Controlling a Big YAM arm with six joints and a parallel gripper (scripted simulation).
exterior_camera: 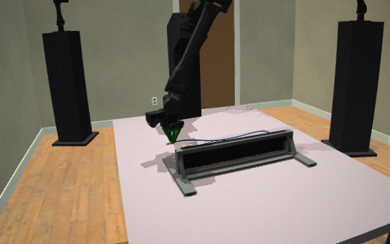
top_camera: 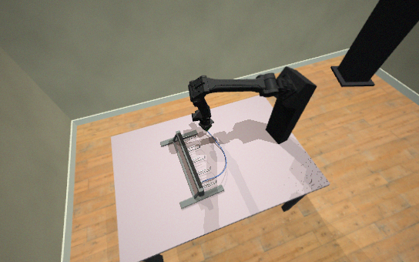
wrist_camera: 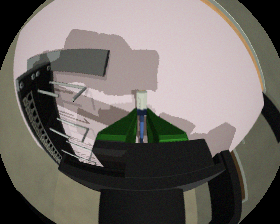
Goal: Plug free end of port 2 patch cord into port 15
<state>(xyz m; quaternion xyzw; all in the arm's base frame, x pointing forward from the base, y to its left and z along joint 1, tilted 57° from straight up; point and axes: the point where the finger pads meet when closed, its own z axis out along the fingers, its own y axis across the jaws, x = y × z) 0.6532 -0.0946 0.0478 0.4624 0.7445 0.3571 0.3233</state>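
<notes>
Worktop (top_camera: pixel 269 169) of pale pink carries everything: a long grey metal rack (exterior_camera: pixel 188 187) on 2 flat feet stands near its middle, its black patch panel (exterior_camera: pixel 236 152) upright. From the panel's far side a thin blue patch cord (top_camera: pixel 223 154) arcs just above the worktop towards the rack's other end. Beside that end hangs the black tool (exterior_camera: pixel 172 139) with green fingers, clamped on the cord's pale plug (wrist_camera: pixel 143 100), which points away from the wrist camera.

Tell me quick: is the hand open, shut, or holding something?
Hand: shut on the plug at the blue cord's free end, near the end of the rack.
</notes>
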